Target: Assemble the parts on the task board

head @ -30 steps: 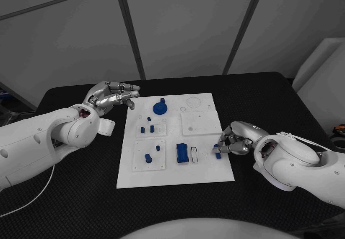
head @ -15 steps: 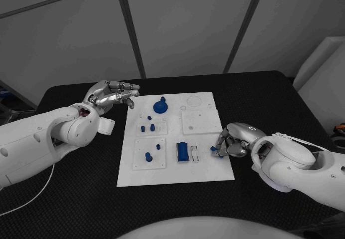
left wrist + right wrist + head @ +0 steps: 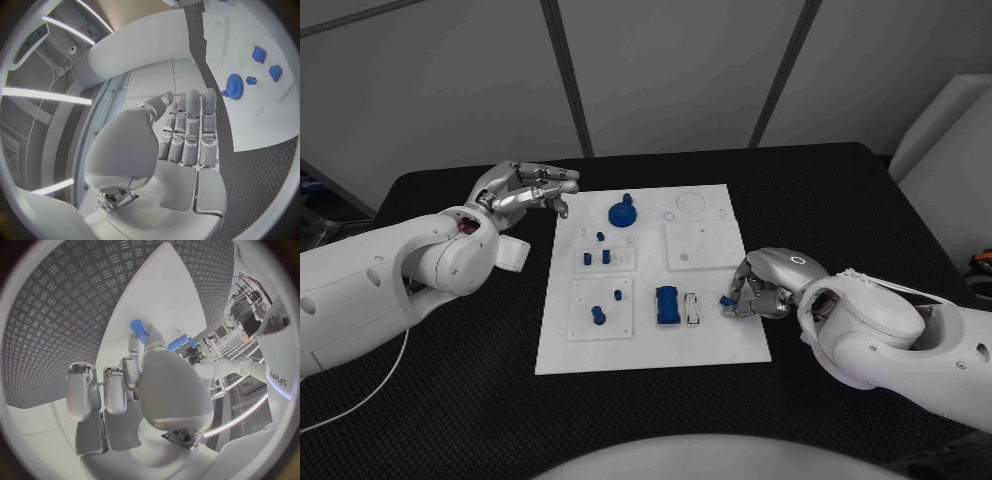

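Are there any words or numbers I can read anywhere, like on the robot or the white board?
"sharpa" (it seems to read; small and turned sideways): on the robot's white arm, in the right wrist view.
Task board: faint outlines, no words or numbers that can be read.
Blue parts, such as the blue gear: no writing to be seen.
Both hands: no labels to be seen.

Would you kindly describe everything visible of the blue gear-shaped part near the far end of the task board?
The blue gear-shaped part is a round, flat disc with a toothed edge, seen in the left wrist view, and a small knob rising at its far side. It looks like matte plastic. It lies flat on the white task board, in its far left area. Neither hand touches it; the left hand hovers beside the board's corner.
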{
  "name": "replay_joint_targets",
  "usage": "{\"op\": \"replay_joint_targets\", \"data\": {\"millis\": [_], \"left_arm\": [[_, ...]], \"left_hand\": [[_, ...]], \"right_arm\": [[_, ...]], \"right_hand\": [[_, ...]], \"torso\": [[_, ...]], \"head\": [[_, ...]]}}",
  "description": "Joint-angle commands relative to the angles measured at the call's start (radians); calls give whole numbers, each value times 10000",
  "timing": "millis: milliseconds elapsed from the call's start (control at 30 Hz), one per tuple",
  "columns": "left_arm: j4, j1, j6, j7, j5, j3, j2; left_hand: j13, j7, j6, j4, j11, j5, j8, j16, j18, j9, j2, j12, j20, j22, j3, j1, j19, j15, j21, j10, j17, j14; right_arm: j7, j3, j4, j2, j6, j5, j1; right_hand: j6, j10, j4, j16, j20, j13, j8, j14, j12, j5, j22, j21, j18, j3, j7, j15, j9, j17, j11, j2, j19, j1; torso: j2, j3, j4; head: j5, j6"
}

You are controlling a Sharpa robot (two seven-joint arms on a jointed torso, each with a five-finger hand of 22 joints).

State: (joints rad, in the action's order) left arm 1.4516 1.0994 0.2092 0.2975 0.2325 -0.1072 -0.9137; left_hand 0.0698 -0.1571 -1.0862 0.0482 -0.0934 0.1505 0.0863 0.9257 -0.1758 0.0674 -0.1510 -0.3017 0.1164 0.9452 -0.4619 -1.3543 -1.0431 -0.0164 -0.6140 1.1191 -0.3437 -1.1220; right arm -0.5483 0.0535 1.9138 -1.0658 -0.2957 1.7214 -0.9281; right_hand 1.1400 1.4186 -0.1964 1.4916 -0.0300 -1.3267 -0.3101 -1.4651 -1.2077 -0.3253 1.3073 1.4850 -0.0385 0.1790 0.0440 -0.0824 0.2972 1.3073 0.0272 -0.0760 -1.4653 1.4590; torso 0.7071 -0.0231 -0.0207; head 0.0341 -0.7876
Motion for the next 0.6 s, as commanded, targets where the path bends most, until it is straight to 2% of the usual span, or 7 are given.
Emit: {"op": "replay_joint_targets", "data": {"millis": [33,133,267,467,600], "left_arm": [[36,9,-86,38,-25,-6,-11],[40,6,-91,31,-25,-6,-19],[44,4,-96,26,-25,-6,-24],[49,3,-91,19,-25,-6,-33],[53,2,-88,14,-25,-6,-40]], "left_hand": [[-7,-42,-21,-16,-8,46,-53,-50,-66,-5,5,-37,59,-13,-28,47,23,-39,59,-71,10,1],[-7,-42,-21,-16,-8,46,-53,-50,-66,-5,5,-37,59,-13,-28,47,23,-39,59,-71,10,1],[-7,-42,-21,-16,-8,46,-53,-50,-66,-5,5,-37,59,-13,-28,47,23,-39,59,-71,10,1],[-8,-43,-17,-3,-8,49,-57,-50,-67,-6,6,-39,58,-14,-35,31,22,-36,63,-78,13,2],[-8,-43,-17,-3,-8,49,-57,-50,-67,-6,6,-39,58,-14,-35,31,22,-36,63,-78,13,2]], "right_arm": [[-368,-95,-89,31,449,396,102],[-420,-94,-55,56,305,443,105],[-485,-93,18,65,62,263,106],[-516,-90,178,23,-428,-528,104],[-470,-88,289,-16,-786,-1163,100]], "right_hand": [[-55,-89,37,-55,101,517,50,-755,69,-353,1332,-38,51,-239,-2,-97,20,1298,43,439,-305,669],[-43,-131,55,-57,125,533,78,-756,122,-956,1345,-34,53,-744,-24,-118,27,1303,69,479,-313,951],[-31,-120,-59,-43,138,532,63,-763,143,-1558,1368,-22,59,-1341,-35,-125,78,1333,83,323,-328,990],[-90,-57,-245,-20,146,524,-36,-774,146,-1846,1414,5,69,-2198,-42,-132,232,1374,94,37,-356,839],[-224,-17,-422,-24,140,518,-128,-774,156,-2043,1428,9,71,-3046,-20,-121,400,1378,84,-322,-363,544]], "torso": [[0,-5,-5],[-1,-7,-3],[-3,-1,-4],[2,-6,-7],[-3,2,-6]], "head": [[16,1],[16,2],[23,-6],[6,-12],[9,-18]]}}
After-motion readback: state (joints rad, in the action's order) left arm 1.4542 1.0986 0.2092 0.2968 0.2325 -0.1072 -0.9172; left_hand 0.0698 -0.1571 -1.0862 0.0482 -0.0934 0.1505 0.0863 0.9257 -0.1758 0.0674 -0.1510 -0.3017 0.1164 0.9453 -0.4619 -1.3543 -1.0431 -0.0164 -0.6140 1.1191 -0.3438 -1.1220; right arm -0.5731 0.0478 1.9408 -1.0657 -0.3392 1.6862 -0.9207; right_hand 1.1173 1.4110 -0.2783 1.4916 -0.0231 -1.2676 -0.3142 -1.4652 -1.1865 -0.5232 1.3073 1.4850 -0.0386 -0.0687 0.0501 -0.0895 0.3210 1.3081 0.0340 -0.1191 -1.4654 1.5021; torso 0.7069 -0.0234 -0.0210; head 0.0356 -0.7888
